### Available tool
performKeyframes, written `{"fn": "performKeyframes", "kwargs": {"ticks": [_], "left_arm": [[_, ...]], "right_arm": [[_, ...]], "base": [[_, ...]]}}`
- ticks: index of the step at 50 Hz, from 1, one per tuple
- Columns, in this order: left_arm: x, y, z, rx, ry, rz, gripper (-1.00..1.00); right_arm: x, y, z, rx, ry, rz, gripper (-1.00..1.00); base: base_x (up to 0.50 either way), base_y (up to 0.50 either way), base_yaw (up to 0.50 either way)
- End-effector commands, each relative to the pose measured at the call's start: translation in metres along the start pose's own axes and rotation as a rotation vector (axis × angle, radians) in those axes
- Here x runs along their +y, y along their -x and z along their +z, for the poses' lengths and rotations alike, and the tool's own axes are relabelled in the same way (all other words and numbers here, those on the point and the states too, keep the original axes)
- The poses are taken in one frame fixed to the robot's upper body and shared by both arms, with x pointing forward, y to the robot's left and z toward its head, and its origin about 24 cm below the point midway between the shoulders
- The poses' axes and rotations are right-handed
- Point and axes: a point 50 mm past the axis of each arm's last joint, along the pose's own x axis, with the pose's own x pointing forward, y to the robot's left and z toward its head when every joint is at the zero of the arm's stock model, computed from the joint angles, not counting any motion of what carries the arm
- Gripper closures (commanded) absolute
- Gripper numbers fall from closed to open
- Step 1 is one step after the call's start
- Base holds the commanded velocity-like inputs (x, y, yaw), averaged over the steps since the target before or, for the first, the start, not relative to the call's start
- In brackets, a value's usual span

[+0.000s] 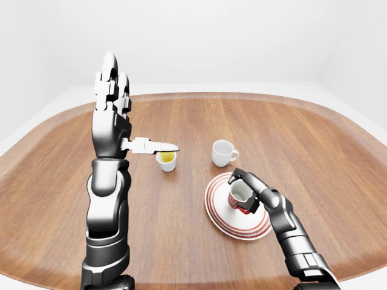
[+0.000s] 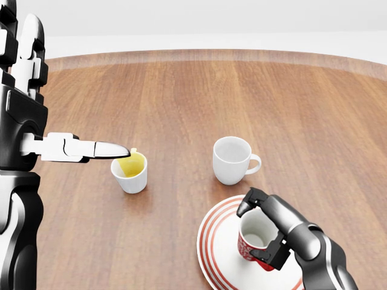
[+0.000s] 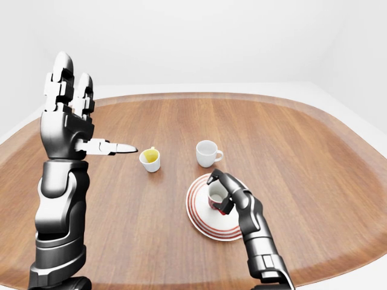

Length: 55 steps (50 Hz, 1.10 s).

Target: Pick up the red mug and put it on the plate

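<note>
The dark, jointed right hand (image 2: pixel 266 232) curls its fingers around the glossy red mug with a white interior (image 2: pixel 254 238) on the round white plate ringed in red (image 2: pixel 214 254), upon the wood-grain surface (image 2: pixel 181 96), while the left hand (image 1: pixel 112 96) stands open, fingers upright.
</note>
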Motion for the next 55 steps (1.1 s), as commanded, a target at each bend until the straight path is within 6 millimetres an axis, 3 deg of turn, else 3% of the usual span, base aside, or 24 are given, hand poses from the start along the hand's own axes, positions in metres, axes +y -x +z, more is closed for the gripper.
{"fn": "performKeyframes", "kwargs": {"ticks": [1, 5, 6, 7, 8, 37, 55], "left_arm": [[-0.001, 0.000, 0.001, -0.004, 0.000, -0.001, -1.00], [0.000, 0.000, 0.000, -0.001, 0.000, -0.001, -1.00], [0.000, 0.000, 0.001, -0.003, 0.000, -0.001, -1.00], [0.000, 0.000, 0.001, -0.004, 0.000, -0.001, -1.00], [0.000, 0.000, 0.001, -0.004, 0.000, -0.001, -1.00], [0.001, 0.000, 0.004, -0.016, -0.001, 0.003, -1.00], [0.001, -0.001, 0.009, -0.039, -0.004, 0.000, -1.00]], "right_arm": [[0.000, 0.002, -0.003, 0.017, 0.027, -0.007, 1.00], [0.000, 0.001, -0.003, 0.019, 0.028, -0.006, 1.00], [0.000, 0.001, -0.003, 0.020, 0.028, -0.006, 0.69], [0.001, 0.001, -0.003, 0.022, 0.028, -0.005, -0.54], [0.001, 0.000, -0.004, 0.023, 0.028, -0.005, -1.00], [0.003, -0.001, -0.003, 0.023, 0.026, 0.000, -1.00], [-0.047, 0.022, 0.058, -0.198, 0.140, -0.110, -1.00]], "base": [[0.00, 0.00, 0.00], [0.00, 0.00, 0.00], [0.00, 0.00, 0.00], [0.00, 0.00, 0.00], [0.00, 0.00, 0.00], [0.00, 0.00, 0.00], [0.00, 0.00, 0.00]]}}
